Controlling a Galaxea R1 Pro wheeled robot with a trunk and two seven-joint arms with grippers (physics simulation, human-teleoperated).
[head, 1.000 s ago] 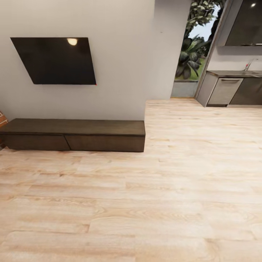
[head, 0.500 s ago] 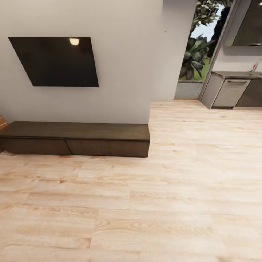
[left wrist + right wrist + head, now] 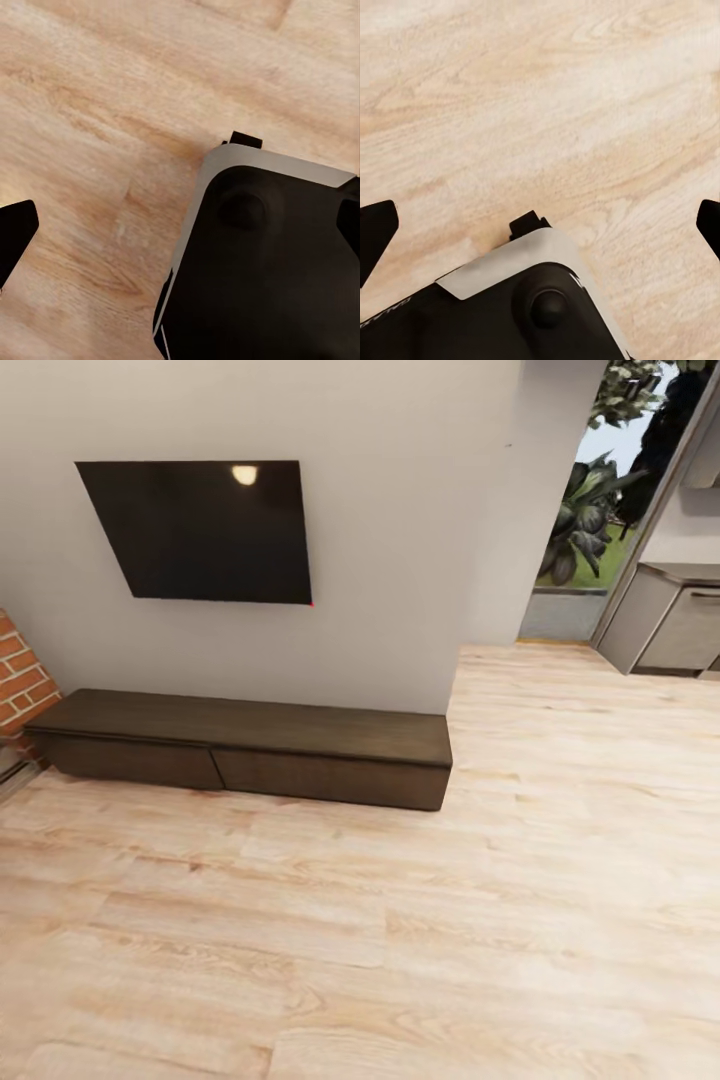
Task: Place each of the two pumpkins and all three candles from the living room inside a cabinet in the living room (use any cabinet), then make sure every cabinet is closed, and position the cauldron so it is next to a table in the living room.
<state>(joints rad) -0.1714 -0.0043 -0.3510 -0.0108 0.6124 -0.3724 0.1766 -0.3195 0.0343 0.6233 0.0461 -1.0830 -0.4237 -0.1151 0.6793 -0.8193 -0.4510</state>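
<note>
Pale oak-look plank flooring point(image 3: 400, 940) takes up the near ground ahead of us, bare in the head view. Our left wrist camera looks down on the same planks and on our black, grey-edged base shell point(image 3: 262, 255); the left gripper point(image 3: 184, 232) shows dark fingertips point(image 3: 15, 229) at opposite edges of the picture, jaws wide apart, holding nothing. Our right wrist camera reads alike: the right gripper point(image 3: 544, 229), one black fingertip point(image 3: 375, 225) at each side edge, jaws spread, empty, with the base shell beneath.

Farther on, the long low dark-brown wooden cabinet point(image 3: 250, 745) stands on the floor, its back to the light grey wall point(image 3: 400, 560). Its two handle-less fronts sit flush and closed, and its top is bare. At its left end we note a red brick corner point(image 3: 20, 680). Above it hangs a flat black wall-mounted screen point(image 3: 205, 530).

Beyond the wall's right edge, a glazed opening shows green leafy plants point(image 3: 590, 520), and a grey kitchen unit point(image 3: 670, 620) stands farthest right.
</note>
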